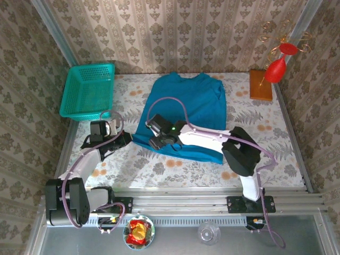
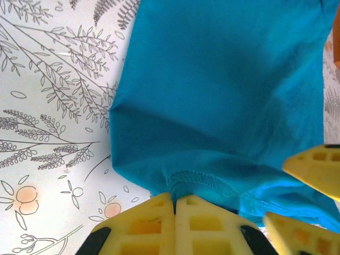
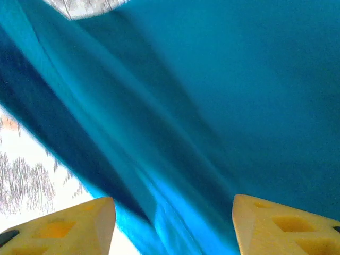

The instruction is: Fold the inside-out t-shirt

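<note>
The inside-out t-shirt (image 1: 188,106) lies spread on the flowered table, collar toward the far wall, with its near-left corner drawn into folds. My left gripper (image 1: 128,139) is shut on that corner. In the left wrist view its yellow fingers (image 2: 154,223) pinch the stitched hem of the t-shirt (image 2: 223,90). My right gripper (image 1: 150,137) hangs just to the right, over the same corner. In the right wrist view it (image 3: 172,226) stands open, with rumpled cloth of the t-shirt (image 3: 212,106) below and between the fingers. Its fingertips (image 2: 313,170) also show in the left wrist view.
A teal mesh basket (image 1: 87,90) stands at the far left. A wooden block (image 1: 261,86) with a red ornament (image 1: 275,70) stands at the far right. Patterned walls close three sides. A plate of sweets (image 1: 139,232) and a glass (image 1: 209,232) sit in front of the arm bases.
</note>
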